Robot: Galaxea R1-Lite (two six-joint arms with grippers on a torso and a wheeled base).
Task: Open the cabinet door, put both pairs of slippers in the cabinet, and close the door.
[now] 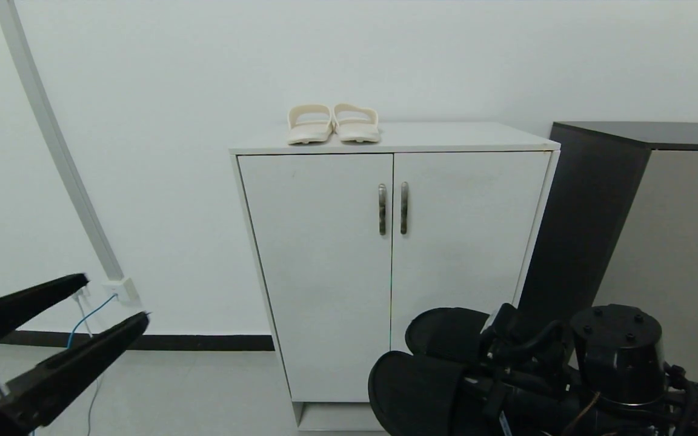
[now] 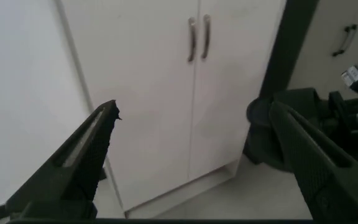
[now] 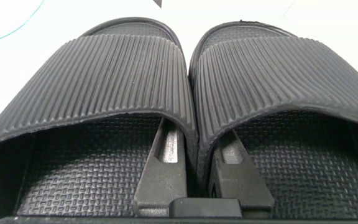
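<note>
Cabinet (image 1: pixel 325 272) is shut, with beige slippers (image 1: pixel 333 124) laid on its top and black slippers (image 1: pixel 434 363) clamped in the right gripper (image 3: pixel 199 130) before it. The left gripper (image 1: pixel 116 298), spread wide beside it, is best hooked squarely behind the left handle (image 1: pixel 382 209).

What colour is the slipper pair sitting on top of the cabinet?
Cream. The slippers show best in the head view, on the white cabinet.

Head and left wrist cameras both face the cabinet doors (image 1: pixel 325 272); right wrist looks closely at black slippers (image 3: pixel 104 81).
</note>
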